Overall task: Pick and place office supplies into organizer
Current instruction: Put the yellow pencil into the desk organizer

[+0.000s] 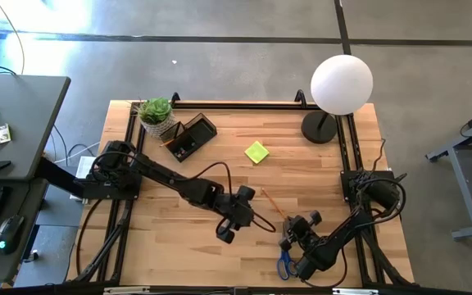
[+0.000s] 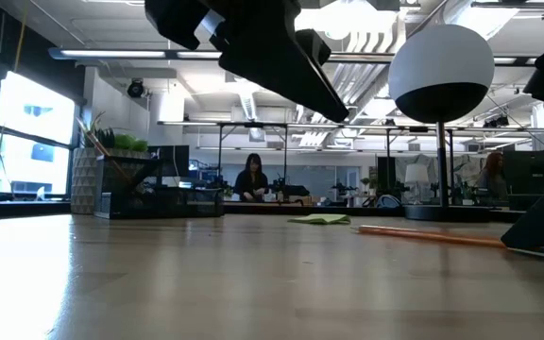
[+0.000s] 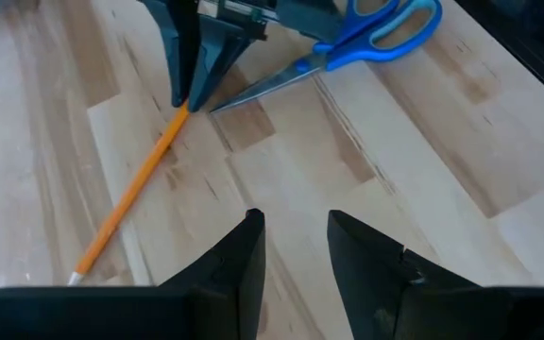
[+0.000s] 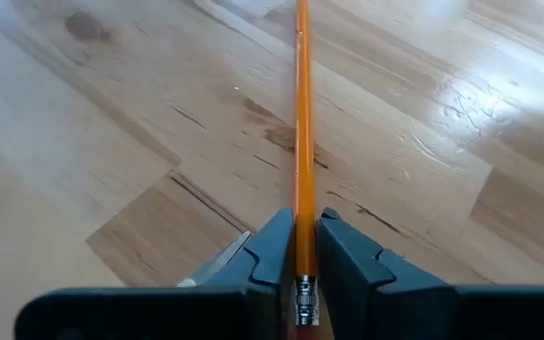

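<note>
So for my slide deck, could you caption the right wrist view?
Right gripper closed on the eraser end of an orange pencil lying on the wooden table.

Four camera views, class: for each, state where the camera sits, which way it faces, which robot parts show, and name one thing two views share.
High view: overhead, looking straight down; table, both arms, organizer, sticky pad.
Low view: table height, looking level across to the room; dark arm parts overhead, lamp.
Left wrist view: on the left arm, facing the right gripper; left gripper open, empty.
Right wrist view: on the right arm, looking along the pencil its gripper grips.
Shared: pencil in both wrist views; scissors in high and left wrist.
</note>
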{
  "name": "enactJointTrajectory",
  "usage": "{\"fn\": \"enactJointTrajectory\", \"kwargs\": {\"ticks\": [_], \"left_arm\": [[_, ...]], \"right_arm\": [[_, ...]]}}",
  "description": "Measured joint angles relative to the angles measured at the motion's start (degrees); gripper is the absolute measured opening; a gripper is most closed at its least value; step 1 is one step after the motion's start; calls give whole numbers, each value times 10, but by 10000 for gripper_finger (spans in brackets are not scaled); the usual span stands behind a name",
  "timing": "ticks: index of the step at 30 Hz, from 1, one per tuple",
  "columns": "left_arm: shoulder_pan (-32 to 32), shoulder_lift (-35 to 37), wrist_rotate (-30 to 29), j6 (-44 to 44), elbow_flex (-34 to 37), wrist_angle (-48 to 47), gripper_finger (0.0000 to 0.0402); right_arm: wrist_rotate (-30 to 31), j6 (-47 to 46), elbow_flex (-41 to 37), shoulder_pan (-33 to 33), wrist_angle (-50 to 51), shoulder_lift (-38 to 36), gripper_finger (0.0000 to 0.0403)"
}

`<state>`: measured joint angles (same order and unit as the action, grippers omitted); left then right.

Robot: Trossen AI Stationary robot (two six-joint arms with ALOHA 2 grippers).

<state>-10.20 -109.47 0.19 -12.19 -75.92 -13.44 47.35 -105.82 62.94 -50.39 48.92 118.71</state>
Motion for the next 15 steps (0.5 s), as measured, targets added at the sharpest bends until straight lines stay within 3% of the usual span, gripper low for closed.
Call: {"fn": "enactJointTrajectory", "kwargs": {"ticks": [8, 15], "left_arm": [[0, 0, 0, 0, 0, 0, 106], [0, 0, 0, 0, 0, 0, 106]], "right_arm": [[7, 13, -1, -16, 2, 1, 8], [6, -2, -1, -18, 10, 1, 29]]}}
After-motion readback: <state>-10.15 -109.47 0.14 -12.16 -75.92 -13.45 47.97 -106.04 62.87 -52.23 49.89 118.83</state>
